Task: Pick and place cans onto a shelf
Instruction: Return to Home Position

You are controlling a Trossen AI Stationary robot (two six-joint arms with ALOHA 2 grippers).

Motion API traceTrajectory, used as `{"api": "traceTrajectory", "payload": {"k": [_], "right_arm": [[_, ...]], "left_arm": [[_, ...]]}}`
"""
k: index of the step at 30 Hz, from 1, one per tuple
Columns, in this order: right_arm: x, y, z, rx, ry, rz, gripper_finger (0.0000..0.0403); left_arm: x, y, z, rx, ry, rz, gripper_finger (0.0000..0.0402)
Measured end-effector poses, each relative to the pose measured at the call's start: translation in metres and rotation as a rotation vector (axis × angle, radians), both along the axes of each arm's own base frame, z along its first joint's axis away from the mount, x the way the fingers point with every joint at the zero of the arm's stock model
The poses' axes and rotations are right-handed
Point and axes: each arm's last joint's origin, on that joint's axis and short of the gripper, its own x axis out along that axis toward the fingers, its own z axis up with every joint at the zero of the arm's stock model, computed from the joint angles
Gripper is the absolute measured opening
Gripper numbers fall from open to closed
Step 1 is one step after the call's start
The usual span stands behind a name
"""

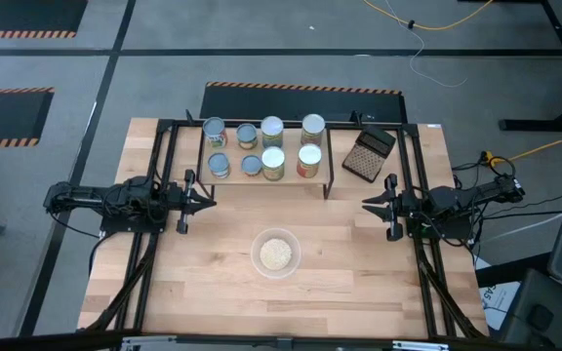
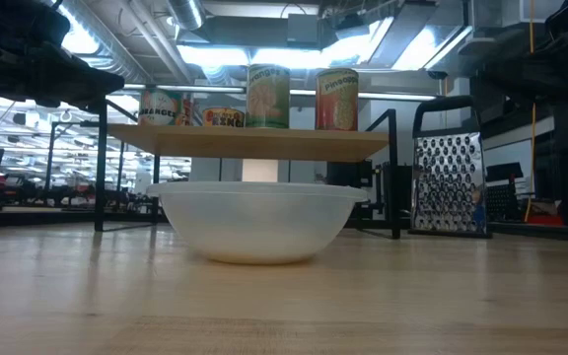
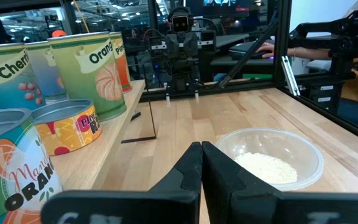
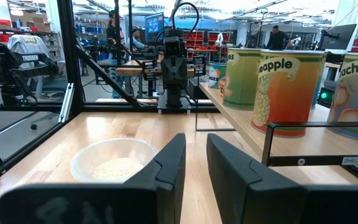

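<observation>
Metal cans (image 1: 272,131), all 8, are standing on the shelf (image 2: 245,141) at the far edge of the worktop (image 1: 359,283). They are looking rigid, smooth-walled and weighty, so I am judging mid-side the best hold. My left claw (image 1: 203,202) is resting pressed together by the left edge, and my right claw (image 1: 371,203) is slightly spread by the right.

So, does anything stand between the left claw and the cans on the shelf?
Nothing visible. Only bare table lies between the left claw and the shelf with the cans; the bowl sits off that line.
</observation>
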Motion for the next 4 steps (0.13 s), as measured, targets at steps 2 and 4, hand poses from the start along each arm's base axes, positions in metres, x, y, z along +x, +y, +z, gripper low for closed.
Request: {"api": "traceTrajectory", "payload": {"k": [2, 4], "right_arm": [[0.0, 0.0, 0.0, 0.0, 0.0, 0.0, 0.0071], [0.0, 0.0, 0.0, 0.0, 0.0, 0.0, 0.0071]], "left_arm": [[0.0, 0.0, 0.0, 0.0, 0.0, 0.0, 0.0], [0.0, 0.0, 0.0, 0.0, 0.0, 0.0, 0.0]]}}
